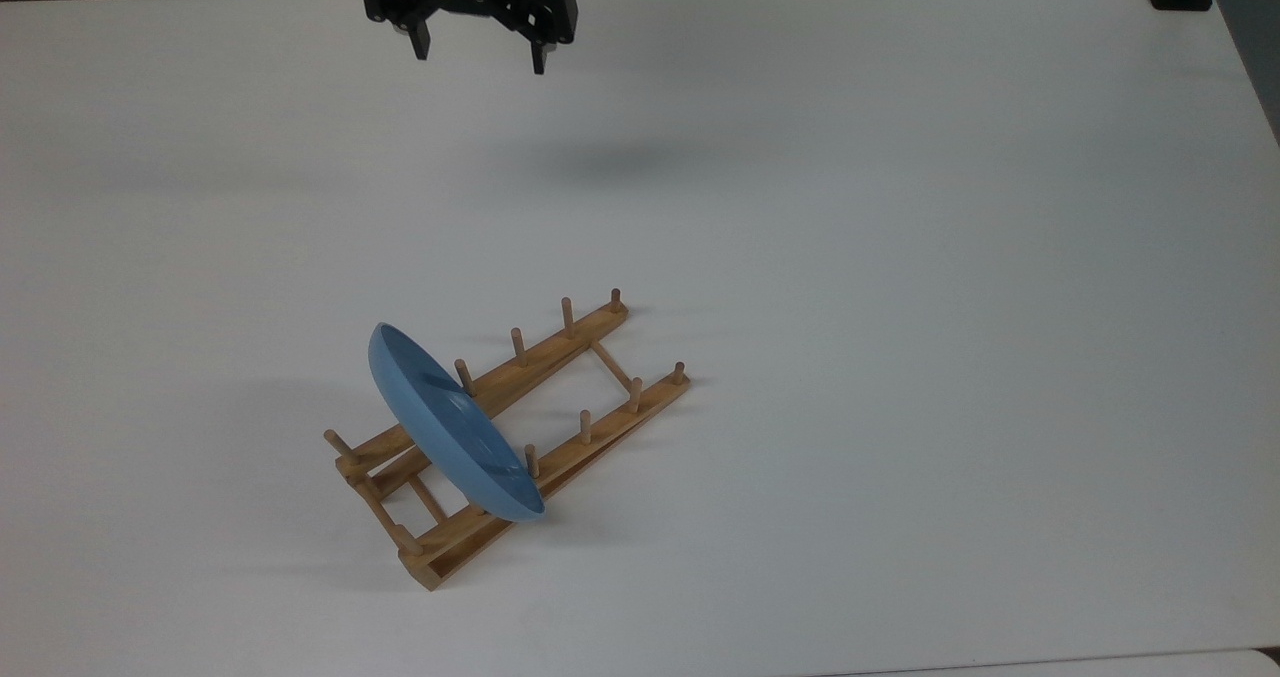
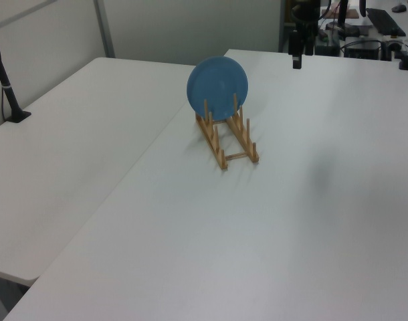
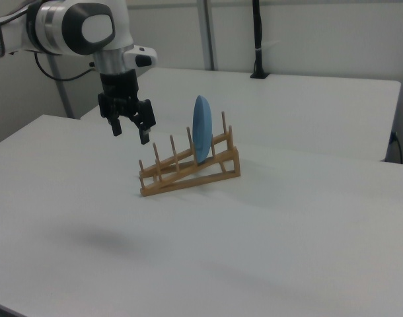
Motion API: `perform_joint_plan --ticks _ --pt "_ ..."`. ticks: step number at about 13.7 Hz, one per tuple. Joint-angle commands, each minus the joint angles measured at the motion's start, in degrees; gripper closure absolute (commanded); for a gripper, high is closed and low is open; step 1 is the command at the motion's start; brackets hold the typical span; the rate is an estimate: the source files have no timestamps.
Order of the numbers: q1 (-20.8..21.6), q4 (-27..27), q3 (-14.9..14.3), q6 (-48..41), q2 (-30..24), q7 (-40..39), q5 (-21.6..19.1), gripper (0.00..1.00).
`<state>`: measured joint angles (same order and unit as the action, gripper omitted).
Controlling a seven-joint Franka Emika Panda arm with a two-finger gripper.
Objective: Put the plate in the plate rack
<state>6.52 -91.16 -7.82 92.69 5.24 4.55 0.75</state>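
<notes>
From the top view, my pincer [image 1: 478, 55] hangs at the upper edge above the white tabletop [image 1: 900, 257], its two black fingers spread apart with nothing between them. It is well apart from the plate rack [image 1: 560, 397], which lies slantwise lower down toward the top view's left. The plate [image 1: 450, 432] stands on edge in the rack, across both rails, slotted between pegs near the rack's lower-left end and tilted a little.

From the left view, my pincer [image 2: 296, 61] is at the far side of the tabletop [image 2: 257, 234], to the left view's right of the plate [image 2: 217, 79] and away from it. The plate faces the camera as a full blue disc, upright at the far end of the rack [image 2: 228, 142].

From the right view, my pincer [image 3: 129, 132] hangs open and empty above the tabletop [image 3: 254, 251], just to the right view's left of the rack [image 3: 188, 173]. The plate [image 3: 201, 139] is seen edge-on, standing nearly upright between pegs toward the rack's higher end.
</notes>
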Motion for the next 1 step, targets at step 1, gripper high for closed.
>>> perform_joint_plan --ticks 1 --pt "-0.2 -0.6 -0.6 -1.9 -0.9 -0.9 -1.4 0.0"
